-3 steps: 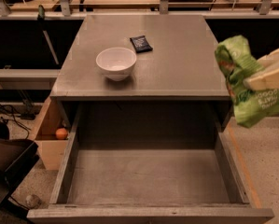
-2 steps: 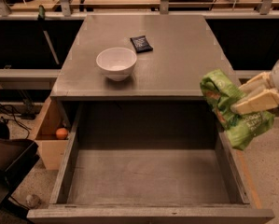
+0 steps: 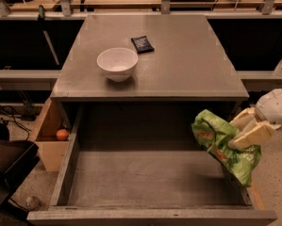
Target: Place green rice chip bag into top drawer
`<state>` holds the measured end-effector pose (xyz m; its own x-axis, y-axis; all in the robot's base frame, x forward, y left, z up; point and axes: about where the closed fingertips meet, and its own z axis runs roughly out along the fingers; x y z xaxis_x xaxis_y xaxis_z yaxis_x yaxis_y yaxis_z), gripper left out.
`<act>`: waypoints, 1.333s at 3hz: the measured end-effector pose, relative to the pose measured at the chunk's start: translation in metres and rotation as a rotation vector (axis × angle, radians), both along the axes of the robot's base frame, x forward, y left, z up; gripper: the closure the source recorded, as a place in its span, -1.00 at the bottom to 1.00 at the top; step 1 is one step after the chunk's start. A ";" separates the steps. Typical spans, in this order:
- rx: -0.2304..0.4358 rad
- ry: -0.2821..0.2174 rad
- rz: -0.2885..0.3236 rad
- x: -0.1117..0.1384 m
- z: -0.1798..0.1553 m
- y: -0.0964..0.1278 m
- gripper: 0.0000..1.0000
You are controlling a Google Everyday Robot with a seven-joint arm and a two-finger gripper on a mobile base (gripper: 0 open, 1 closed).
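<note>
Hanging at the right wall of the open top drawer (image 3: 69,166), the green rice chip bag (image 3: 218,142) sits clamped in your gripper (image 3: 235,134). Behind, the grey cabinet top (image 3: 192,65) carries a white bowl (image 3: 117,64) and a dark blue packet (image 3: 142,44). At left, a wooden crate (image 3: 47,147) holds an orange ball (image 3: 62,134).

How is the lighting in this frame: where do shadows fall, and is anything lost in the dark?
Camera view: the light is dim and warm. The back of the drawer lies in deep shadow under the cabinet top. The bowl casts a soft shadow at its front. The bag reads bright, held by the gripper over the drawer's right wall. The dark on either side of the cabinet hides detail.
</note>
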<state>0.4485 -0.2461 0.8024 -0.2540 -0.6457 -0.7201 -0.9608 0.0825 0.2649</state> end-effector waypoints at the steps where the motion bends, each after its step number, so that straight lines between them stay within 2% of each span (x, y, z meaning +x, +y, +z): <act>1: -0.022 -0.011 0.049 -0.006 -0.006 0.011 1.00; 2: -0.074 -0.070 0.034 0.002 -0.011 0.028 1.00; 3: -0.089 -0.126 -0.012 0.012 -0.012 0.043 1.00; 4: -0.101 -0.173 -0.029 0.017 -0.009 0.057 1.00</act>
